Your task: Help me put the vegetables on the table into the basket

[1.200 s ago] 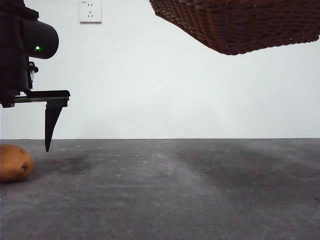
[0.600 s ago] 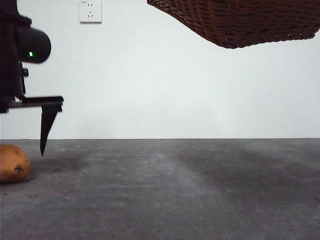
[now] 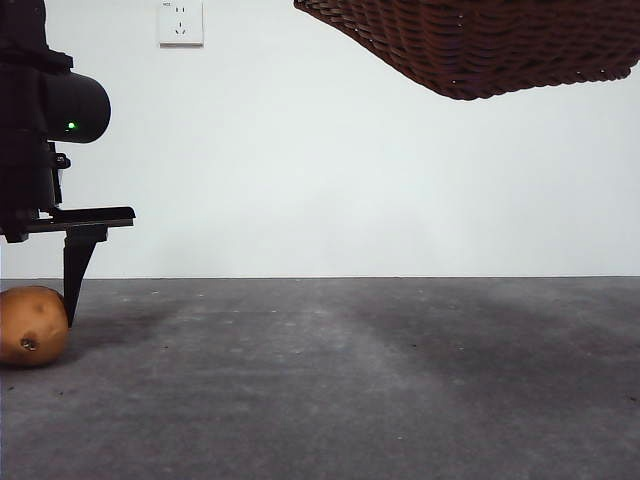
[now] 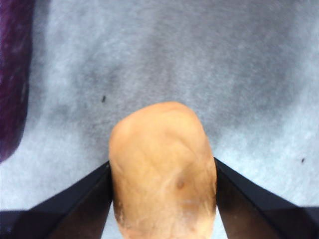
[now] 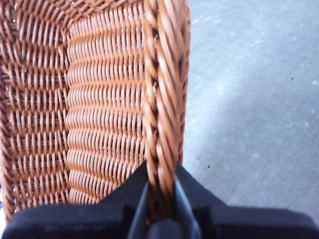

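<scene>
Straddling the potato, left end effector touches it.

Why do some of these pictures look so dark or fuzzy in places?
Front view: the lifted basket is backlit against the pale wall and casts a soft shadow on the table. Left wrist view: the potato between the left tool tips looks slightly soft. Right wrist view: the right tool, clamping the rim, is blurred.
</scene>
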Controlling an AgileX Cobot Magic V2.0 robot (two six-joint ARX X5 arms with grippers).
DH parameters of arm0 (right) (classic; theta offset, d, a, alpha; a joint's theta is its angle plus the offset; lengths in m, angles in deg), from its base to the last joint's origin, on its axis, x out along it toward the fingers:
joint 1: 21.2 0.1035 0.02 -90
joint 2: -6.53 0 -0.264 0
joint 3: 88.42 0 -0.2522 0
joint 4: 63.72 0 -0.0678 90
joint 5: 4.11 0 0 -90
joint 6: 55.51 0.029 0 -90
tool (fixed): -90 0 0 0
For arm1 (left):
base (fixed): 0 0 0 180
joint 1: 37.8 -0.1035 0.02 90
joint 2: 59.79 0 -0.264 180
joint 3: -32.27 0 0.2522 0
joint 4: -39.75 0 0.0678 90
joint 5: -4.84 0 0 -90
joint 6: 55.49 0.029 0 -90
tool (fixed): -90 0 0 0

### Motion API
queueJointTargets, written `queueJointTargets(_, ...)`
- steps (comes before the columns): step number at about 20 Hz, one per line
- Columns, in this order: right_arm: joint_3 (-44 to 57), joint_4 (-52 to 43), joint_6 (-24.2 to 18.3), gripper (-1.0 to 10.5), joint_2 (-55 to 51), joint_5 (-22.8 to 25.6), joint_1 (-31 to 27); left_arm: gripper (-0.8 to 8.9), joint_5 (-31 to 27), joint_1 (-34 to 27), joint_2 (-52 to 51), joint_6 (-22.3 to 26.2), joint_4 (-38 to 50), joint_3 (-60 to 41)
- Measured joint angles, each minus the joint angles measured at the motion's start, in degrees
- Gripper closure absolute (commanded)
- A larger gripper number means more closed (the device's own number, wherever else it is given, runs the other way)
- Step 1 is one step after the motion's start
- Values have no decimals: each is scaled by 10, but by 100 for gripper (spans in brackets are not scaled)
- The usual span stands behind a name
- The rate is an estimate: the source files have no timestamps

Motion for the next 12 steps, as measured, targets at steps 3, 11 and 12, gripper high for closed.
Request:
queueJointTargets(3,0,5,1,959,0,6,0,821,3,0,0,42,20,0)
queueJointTargets(11,0,45,18,959,63,37,2,821,86,0,-116,217,81,0)
queueJointTargets(12,0,44,24,959,74,41,6,821,103,0,-144,243,81,0)
